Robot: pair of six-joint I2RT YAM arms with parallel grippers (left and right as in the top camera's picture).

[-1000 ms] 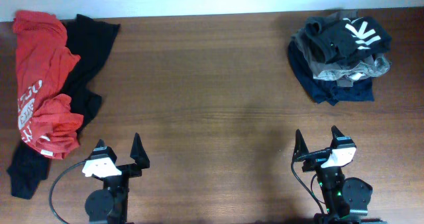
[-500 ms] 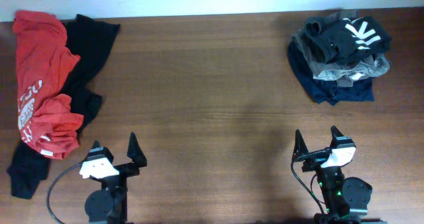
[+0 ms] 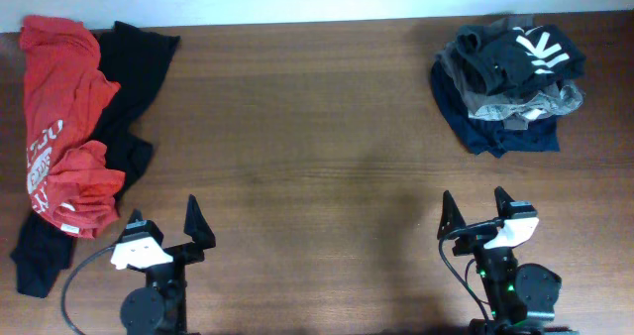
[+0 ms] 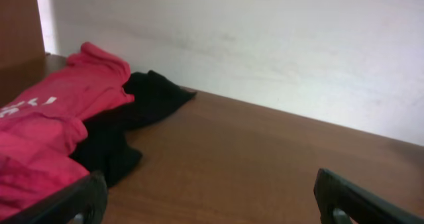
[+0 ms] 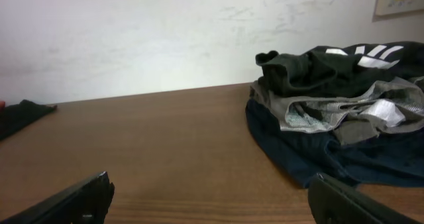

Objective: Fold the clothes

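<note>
An orange-red T-shirt (image 3: 64, 117) with white lettering lies crumpled at the far left of the table, partly over a plain black garment (image 3: 134, 67). In the left wrist view the red shirt (image 4: 59, 105) and the black garment (image 4: 132, 111) fill the left side. My left gripper (image 3: 164, 211) is open near the front edge, just right of the shirt's lower end, with nothing between its fingers (image 4: 86, 194). My right gripper (image 3: 473, 196) is open at the front right, also holding nothing, and its fingertips (image 5: 93, 191) frame bare wood.
A pile of dark garments (image 3: 510, 82), black with white stripes over grey and navy pieces, sits at the back right; it also shows in the right wrist view (image 5: 331, 105). A pale wall (image 4: 265, 45) runs behind the wooden table (image 3: 317, 157).
My left gripper has shifted a little left and up. The right gripper has barely moved. The clothes lie as before.
</note>
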